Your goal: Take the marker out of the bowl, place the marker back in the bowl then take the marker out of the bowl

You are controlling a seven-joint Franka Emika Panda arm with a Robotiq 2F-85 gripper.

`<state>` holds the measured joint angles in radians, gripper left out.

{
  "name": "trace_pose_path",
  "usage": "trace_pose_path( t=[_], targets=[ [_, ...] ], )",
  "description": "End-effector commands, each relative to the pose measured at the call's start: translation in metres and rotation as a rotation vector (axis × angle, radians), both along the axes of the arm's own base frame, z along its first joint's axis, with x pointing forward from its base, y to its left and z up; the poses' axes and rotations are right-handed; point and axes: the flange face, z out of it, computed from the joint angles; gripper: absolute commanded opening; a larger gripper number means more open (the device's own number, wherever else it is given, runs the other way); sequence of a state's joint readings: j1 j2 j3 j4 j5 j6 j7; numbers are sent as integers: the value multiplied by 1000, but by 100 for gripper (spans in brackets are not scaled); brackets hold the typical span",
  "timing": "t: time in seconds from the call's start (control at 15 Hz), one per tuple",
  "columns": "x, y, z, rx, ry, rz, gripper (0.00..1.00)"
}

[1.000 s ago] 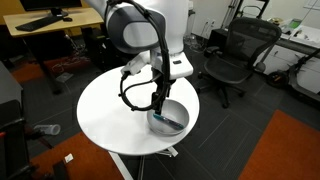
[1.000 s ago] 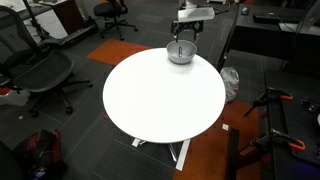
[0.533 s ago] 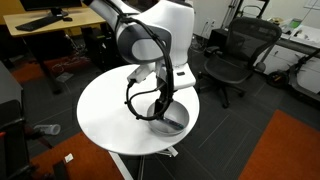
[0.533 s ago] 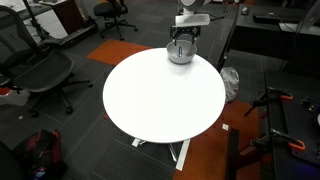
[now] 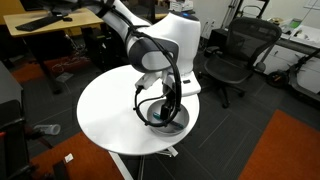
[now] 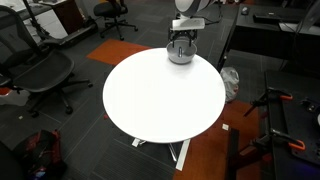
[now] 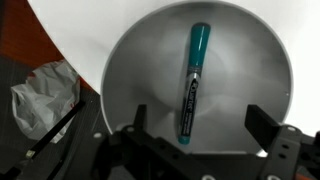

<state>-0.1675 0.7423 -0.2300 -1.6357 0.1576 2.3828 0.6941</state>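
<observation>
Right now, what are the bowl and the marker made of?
The bowl looks like metal: it is silver-grey with a soft, dull shine. The marker is probably plastic: it has a smooth teal body with a dark strip along it.

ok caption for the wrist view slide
Open end effector above a teal-and-dark marker lying in a round silver metal bowl.

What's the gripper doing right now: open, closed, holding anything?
Gripper: open, holding nothing; the marker lies loose in the bowl below it.
</observation>
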Motion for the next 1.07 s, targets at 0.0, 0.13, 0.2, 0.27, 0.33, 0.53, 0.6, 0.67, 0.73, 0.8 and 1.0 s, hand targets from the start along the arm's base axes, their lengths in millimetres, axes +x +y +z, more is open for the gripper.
trace_pose_path(
  t=[0.0, 0.13, 0.2, 0.27, 0.33, 0.53, 0.6, 0.67, 0.73, 0.8, 1.0],
  targets=[
    [12, -3, -9, 20, -4, 4, 100],
    [14, -2, -15, 18, 4, 9, 100],
    [16, -2, -19, 17, 8, 11, 100],
    [16, -3, -22, 17, 11, 12, 100],
    [17, -3, -25, 16, 17, 12, 100],
    [17, -5, -34, 14, 29, 11, 100],
    [17, -6, -36, 14, 33, 11, 100],
    [18, -6, -39, 14, 35, 12, 100],
    [18, -6, -41, 12, 36, 10, 75],
    [18, -7, -43, 9, 39, 10, 74],
    [19, -7, -46, 10, 43, 9, 51]
  ],
)
